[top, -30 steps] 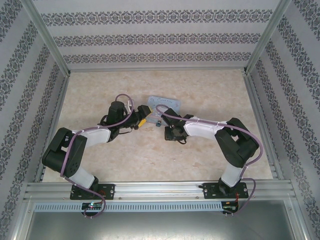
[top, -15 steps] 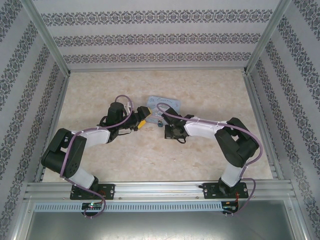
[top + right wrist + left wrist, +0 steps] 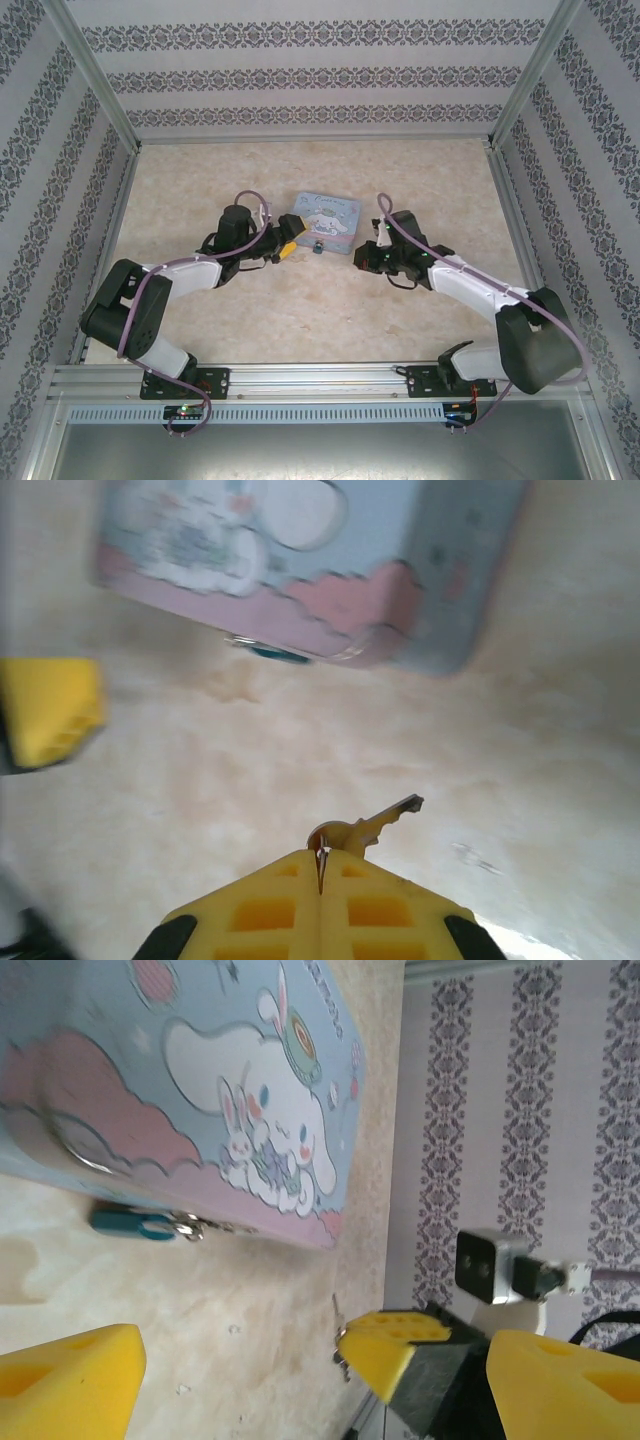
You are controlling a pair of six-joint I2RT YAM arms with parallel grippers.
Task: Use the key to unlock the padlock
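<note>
- since a second ago the right arm (image 3: 470, 285) has swung out from the front of the tin (image 3: 325, 218) toward the right of the top view, and its jaws have closed on the way.
- i read that as the pick-up done: the key is in my grip, and what is left is to line it up with the lock, push it in and turn.
- right jaws: fully shut, with the yellow pads (image 3: 260, 910) pressed together on the head of the key (image 3: 368, 825). the blade sticks out past the tips, aimed at the upper right of the right wrist view.
- left jaws: wide open and holding nothing, just left of the padlock (image 3: 316, 247) in the top view, unchanged over the last second.
- the padlock lies on the desk (image 3: 300, 310) against the tin's near edge, at middle left of the left wrist view (image 3: 130, 1223). i can't tell whether its shackle is hooked through the tin's clasp.
- key and padlock are still well apart, and the blade points away from the lock, so i expect to re-aim before approaching.
</note>
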